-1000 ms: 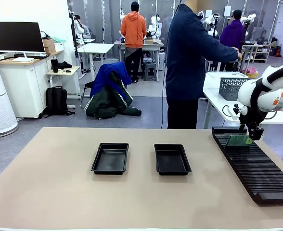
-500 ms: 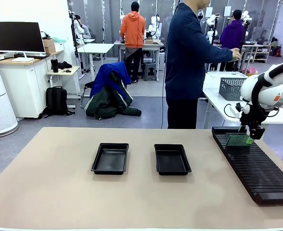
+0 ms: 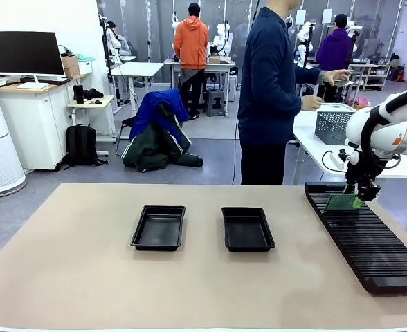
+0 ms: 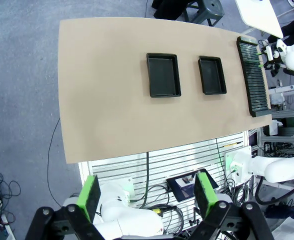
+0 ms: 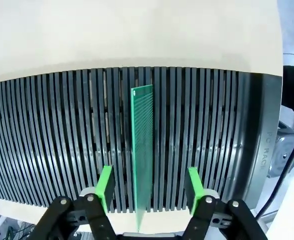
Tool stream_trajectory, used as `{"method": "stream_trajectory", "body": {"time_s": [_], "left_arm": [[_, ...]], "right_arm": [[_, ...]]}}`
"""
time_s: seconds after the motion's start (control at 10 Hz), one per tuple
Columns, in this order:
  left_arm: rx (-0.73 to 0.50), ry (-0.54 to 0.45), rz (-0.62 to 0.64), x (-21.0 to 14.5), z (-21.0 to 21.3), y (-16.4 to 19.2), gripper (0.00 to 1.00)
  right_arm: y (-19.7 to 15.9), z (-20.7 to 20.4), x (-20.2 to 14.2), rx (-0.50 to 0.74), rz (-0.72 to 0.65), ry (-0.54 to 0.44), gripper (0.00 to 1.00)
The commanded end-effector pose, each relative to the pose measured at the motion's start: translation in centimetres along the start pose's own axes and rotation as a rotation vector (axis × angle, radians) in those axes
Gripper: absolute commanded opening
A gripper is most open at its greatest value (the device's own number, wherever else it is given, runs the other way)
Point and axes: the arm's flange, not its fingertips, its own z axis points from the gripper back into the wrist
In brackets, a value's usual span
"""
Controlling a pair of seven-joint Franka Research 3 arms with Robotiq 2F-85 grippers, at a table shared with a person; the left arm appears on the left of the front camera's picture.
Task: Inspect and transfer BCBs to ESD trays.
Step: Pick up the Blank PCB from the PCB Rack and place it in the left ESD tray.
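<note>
One green BCB (image 3: 342,202) stands on edge in a slot at the far end of the black ribbed rack (image 3: 369,242). My right gripper (image 3: 365,194) hangs over the board's right end. In the right wrist view the BCB (image 5: 143,150) runs up between my right gripper's (image 5: 149,187) green pads, with a gap on each side, so the jaws are open around it. Two ESD trays, left (image 3: 158,228) and right (image 3: 247,229), lie bare at mid-table. My left gripper (image 4: 148,195) is open, high above the table, looking down on both trays (image 4: 163,75) (image 4: 211,75).
A person (image 3: 269,90) stands at the table's far side, turned right, hands by a grey mesh basket (image 3: 333,126) on a white side table. The rack (image 4: 254,75) lies along the table's right edge. Bare tabletop (image 3: 86,263) spreads left of and in front of the trays.
My right gripper's jaws have narrowed toward the standing board while the arm has stayed over the rack's far end. The person has drawn one hand back toward the mesh basket.
</note>
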Motion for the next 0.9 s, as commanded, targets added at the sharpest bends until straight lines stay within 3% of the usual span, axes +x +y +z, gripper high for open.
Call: {"method": "stream_trajectory", "body": {"time_s": [0.0, 0.1, 0.2, 0.3, 0.4, 0.5, 0.6, 0.7, 0.8], "left_arm": [[0.001, -0.002, 0.002, 0.1, -0.1, 0.0, 1.0], [0.001, -0.002, 0.002, 0.1, -0.1, 0.0, 1.0], [0.001, -0.002, 0.002, 0.1, -0.1, 0.0, 1.0], [0.001, -0.002, 0.002, 0.1, -0.1, 0.0, 1.0], [0.001, -0.002, 0.002, 0.1, -0.1, 0.0, 1.0], [0.001, -0.002, 0.002, 0.1, -0.1, 0.0, 1.0], [0.001, -0.002, 0.002, 0.1, -0.1, 0.0, 1.0], [0.001, -0.002, 0.002, 0.1, -0.1, 0.0, 1.0], [0.001, -0.002, 0.002, 0.1, -0.1, 0.0, 1.0]], "right_arm": [[-0.7, 0.1, 0.1, 0.025, -0.007, 0.016, 0.68], [-0.7, 0.2, 0.2, 0.027, -0.009, 0.018, 0.72], [-0.7, 0.3, 0.2, 0.027, -0.008, 0.024, 0.62], [-0.7, 0.4, 0.3, 0.032, -0.006, 0.028, 0.66], [-0.7, 0.4, 0.5, 0.035, -0.004, 0.037, 0.57], [-0.7, 0.5, 0.7, 0.031, -0.004, 0.049, 0.61], [-0.8, 0.5, 1.0, 0.038, 0.0, 0.061, 0.51], [-0.8, 0.5, 1.1, 0.047, 0.001, 0.073, 0.55], [-0.8, 0.4, 1.2, 0.051, 0.0, 0.079, 0.45]]}}
